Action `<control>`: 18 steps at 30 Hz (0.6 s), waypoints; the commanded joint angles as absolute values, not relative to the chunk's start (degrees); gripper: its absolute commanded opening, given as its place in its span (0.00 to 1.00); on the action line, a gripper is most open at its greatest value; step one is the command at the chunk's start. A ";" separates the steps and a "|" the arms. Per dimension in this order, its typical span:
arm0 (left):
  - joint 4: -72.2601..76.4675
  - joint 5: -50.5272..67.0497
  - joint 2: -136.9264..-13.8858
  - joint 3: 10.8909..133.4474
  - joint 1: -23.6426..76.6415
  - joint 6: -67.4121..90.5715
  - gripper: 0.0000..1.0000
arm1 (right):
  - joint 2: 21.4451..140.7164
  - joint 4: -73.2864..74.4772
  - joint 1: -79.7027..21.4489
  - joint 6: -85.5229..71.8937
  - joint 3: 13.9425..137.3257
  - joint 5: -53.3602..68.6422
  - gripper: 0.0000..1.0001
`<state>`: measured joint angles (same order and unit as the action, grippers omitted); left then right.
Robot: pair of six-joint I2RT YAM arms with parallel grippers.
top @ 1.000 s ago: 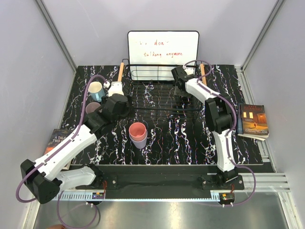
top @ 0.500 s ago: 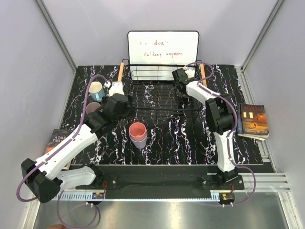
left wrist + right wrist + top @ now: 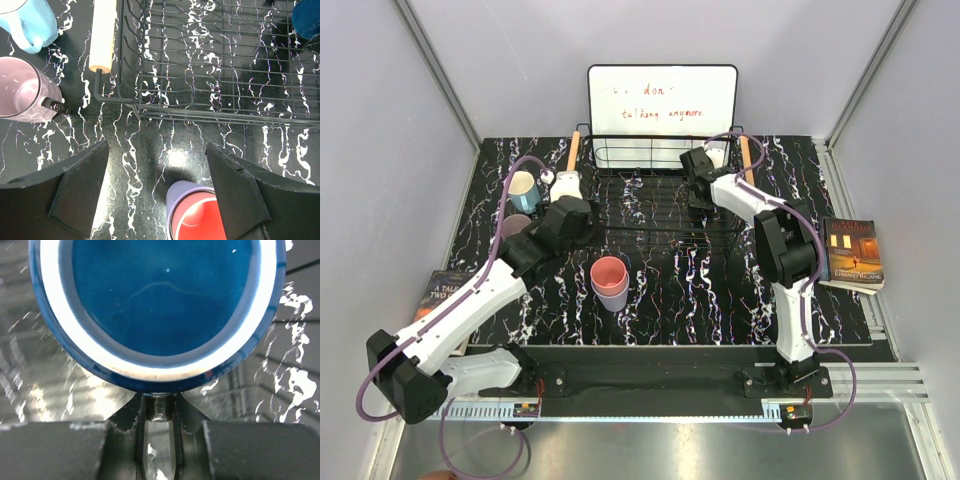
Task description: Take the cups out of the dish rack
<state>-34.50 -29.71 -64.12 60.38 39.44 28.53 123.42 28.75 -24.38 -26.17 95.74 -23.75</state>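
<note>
Left on the table (image 3: 660,290) stand the light blue cup (image 3: 523,187) and mauve cup (image 3: 515,226). The left jaws hang wide apart over the salmon cup (image 3: 608,272), nested in the lavender cup (image 3: 615,300). In the dish rack (image 3: 650,205), the right jaws clamp the navy cup (image 3: 165,295) by its handle; this last cup needs a clean lift out.

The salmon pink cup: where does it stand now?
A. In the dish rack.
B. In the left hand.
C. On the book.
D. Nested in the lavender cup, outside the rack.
D: the salmon pink cup sits inside the lavender cup, on the table in front of the dish rack.
</note>
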 commanded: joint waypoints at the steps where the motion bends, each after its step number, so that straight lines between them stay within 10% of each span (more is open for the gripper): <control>1: -31.82 -29.00 -64.51 60.64 39.64 28.74 0.84 | 115.41 24.17 -27.86 -23.56 96.33 -24.17 0.00; 18: -30.16 -28.74 -64.78 61.61 39.55 29.18 0.84 | 101.35 18.65 -28.74 -25.31 90.71 -13.37 0.00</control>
<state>-34.35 -29.74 -64.69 60.38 39.44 28.42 109.36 26.96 -28.77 -24.08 92.60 -18.35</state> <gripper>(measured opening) 0.834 0.198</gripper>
